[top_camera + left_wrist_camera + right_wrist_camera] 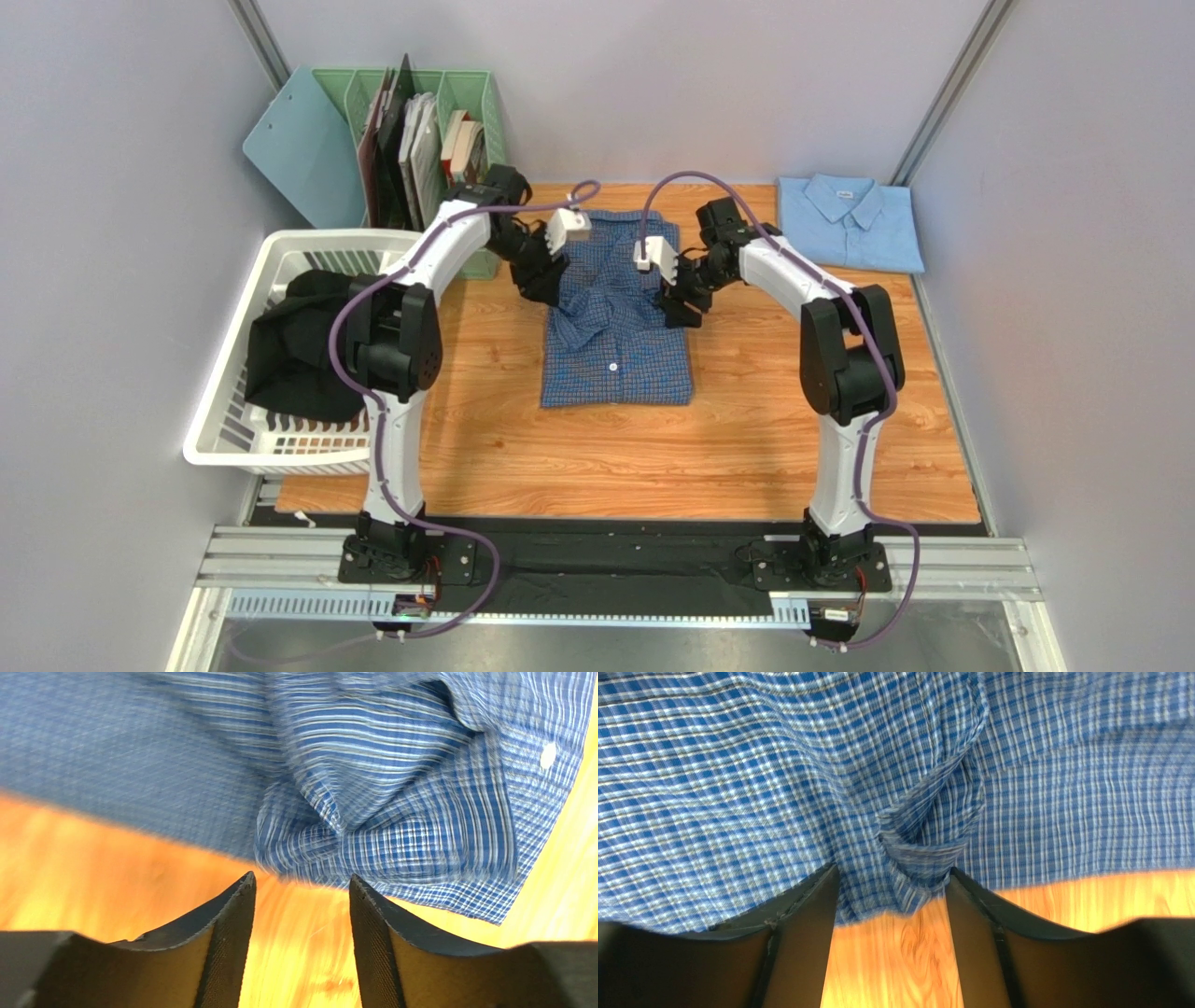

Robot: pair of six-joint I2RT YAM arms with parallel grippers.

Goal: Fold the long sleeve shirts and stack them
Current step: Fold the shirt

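The mid-blue checked long sleeve shirt (pixel 617 329) lies partly folded on the middle of the wooden table, its collar end toward the back. A plain pale sky-blue shirt (pixel 849 220) rests folded at the back right corner. My left gripper (pixel 540 287) hovers at the checked shirt's left edge. In the left wrist view its jaws (pixel 300 882) stand open over bare wood, with the shirt's puckered edge (pixel 365 840) just beyond the tips. My right gripper (pixel 683 305) is at the shirt's right edge, open, with a loose ridge of checked cloth (pixel 920 847) lying between its fingertips (pixel 892 882).
A white laundry basket (pixel 232 406) holding dark clothing stands on the table's left side. Behind it are a green file rack (pixel 421 133) with books and a teal clipboard (pixel 298 140). Grey walls close in on both sides and the back.
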